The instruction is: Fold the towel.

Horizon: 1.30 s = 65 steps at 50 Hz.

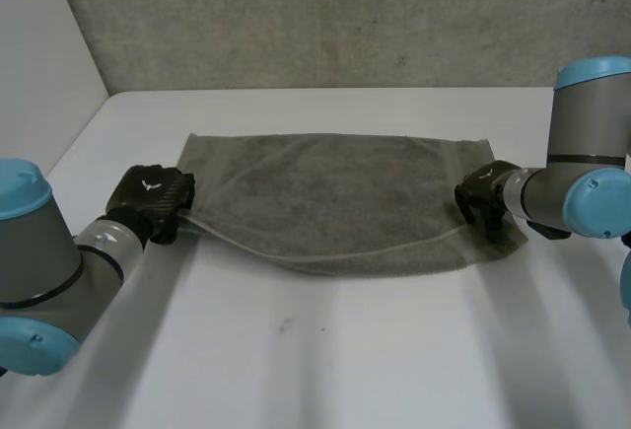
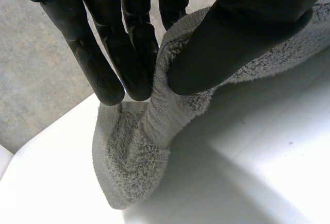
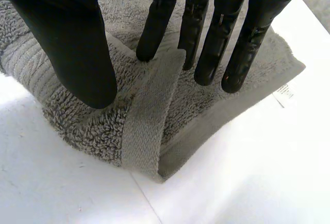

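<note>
Grey terry towel (image 1: 335, 192) lies on white counter (image 1: 325, 350), near left part held up off it, long axis running left-right, approx. centred betw. the two arms. Two layers visible along near edge; upper hem sits slightly back from lower one.

Left robot hand (image 1: 153, 197): at towel's left end, near corner. Left wrist view: thumb (image 2: 242, 28) on one side, fingers (image 2: 103, 54) on the other, a bunched ridge of towel (image 2: 134, 152) pinched betw. them. Corner droops to counter below.

Right robot hand (image 1: 483, 192): at towel's right end. Right wrist view: thumb (image 3: 67, 33) presses on raised upper layer, one finger opposite it, the hem fold betw. them but not yet nipped. Other fingertips (image 3: 234, 74) rest on lower layer. White label (image 3: 283, 92) sticks out at the edge.
</note>
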Each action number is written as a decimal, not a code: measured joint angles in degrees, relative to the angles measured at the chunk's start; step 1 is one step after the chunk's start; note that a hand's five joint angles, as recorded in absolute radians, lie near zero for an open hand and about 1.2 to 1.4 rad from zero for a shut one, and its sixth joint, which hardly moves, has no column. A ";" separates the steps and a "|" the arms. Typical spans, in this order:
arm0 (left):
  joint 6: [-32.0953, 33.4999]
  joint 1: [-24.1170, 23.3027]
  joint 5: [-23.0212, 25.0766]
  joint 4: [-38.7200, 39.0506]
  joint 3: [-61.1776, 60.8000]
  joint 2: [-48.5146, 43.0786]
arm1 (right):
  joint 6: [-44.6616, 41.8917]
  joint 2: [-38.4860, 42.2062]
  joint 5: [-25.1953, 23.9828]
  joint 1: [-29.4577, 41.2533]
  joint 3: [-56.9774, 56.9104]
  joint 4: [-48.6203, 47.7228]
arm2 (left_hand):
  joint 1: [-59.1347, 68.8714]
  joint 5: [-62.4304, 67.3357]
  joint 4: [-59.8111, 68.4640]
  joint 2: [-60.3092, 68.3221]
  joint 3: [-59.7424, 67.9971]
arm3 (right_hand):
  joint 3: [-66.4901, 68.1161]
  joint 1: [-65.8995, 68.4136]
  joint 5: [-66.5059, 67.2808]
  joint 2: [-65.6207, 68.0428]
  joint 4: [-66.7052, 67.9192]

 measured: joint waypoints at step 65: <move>-0.04 -0.19 -0.15 -1.86 -2.88 12.61 | 12.37 -30.11 -12.22 -7.73 22.09 -6.22 | 0.00 0.00 0.00 0.00 0.00 | 31.21 35.76 30.48 30.53 31.26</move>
